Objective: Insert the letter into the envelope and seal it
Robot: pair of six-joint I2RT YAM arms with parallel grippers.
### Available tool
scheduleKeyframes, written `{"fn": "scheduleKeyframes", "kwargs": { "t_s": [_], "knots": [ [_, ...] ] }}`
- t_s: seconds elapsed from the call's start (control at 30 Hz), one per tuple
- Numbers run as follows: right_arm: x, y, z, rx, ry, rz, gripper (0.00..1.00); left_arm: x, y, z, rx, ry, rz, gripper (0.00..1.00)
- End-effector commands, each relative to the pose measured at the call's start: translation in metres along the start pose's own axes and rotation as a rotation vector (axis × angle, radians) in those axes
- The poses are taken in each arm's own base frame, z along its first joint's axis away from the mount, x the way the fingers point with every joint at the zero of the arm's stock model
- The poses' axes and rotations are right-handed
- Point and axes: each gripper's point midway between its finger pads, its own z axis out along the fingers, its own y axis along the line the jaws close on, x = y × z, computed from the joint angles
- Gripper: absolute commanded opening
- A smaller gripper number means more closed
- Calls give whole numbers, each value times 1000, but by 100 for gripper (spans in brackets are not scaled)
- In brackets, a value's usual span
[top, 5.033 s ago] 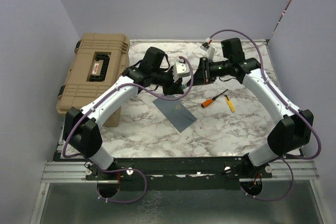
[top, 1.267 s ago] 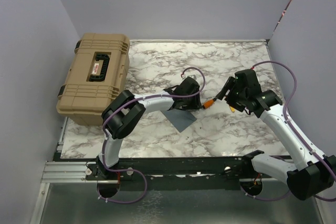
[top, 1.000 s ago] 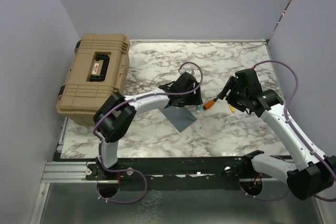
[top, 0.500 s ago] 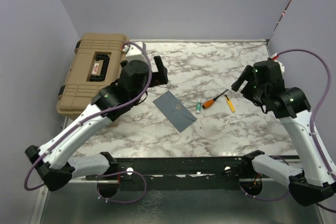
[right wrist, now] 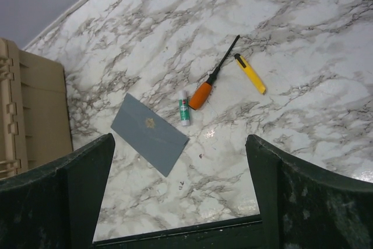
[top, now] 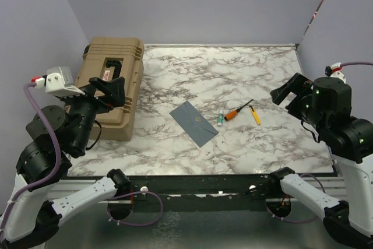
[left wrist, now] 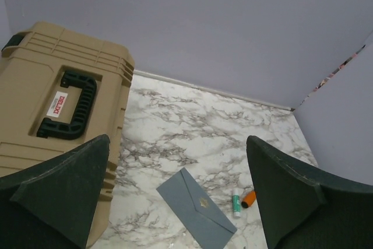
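Note:
The slate grey-blue envelope (top: pixel 194 123) lies flat on the marble table (top: pixel 245 68), flap folded down with a small gold mark on it. The letter is out of view in every frame. My left gripper (top: pixel 108 90) hangs high over the table's left side, far from the envelope, open and empty. The left wrist view looks down between its spread jaws (left wrist: pixel 176 139) at the envelope (left wrist: pixel 195 210). My right gripper (top: pixel 289 90) is raised at the right, open with nothing in it; between its jaws (right wrist: pixel 179 138) the envelope (right wrist: pixel 148 133) shows far below.
A tan hard case (top: pixel 108 86) with a black handle stands at the table's left. Right of the envelope lie a small glue stick (top: pixel 220 118), an orange-handled screwdriver (top: pixel 236 112) and a yellow cutter (top: pixel 255 115). Lilac walls close in the back and sides.
Both arms have lifted up and back from the table centre, the left off the envelope, the right away from the screwdriver. Both jaws have spread wider. The envelope has stayed put.

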Motion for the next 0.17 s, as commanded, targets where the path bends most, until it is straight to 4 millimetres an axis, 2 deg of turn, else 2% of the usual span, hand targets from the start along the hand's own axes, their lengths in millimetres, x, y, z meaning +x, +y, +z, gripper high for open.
{"fn": "scheduleKeyframes", "kwargs": {
  "t_s": [0.0,0.13],
  "knots": [
    [13,-7,-9,-10,49,-29,97,17,21,-8,-52,62,91,99],
    [24,-12,-8,12,95,-24,98,29,25,-12,-55,107,105,99]
  ]
}}
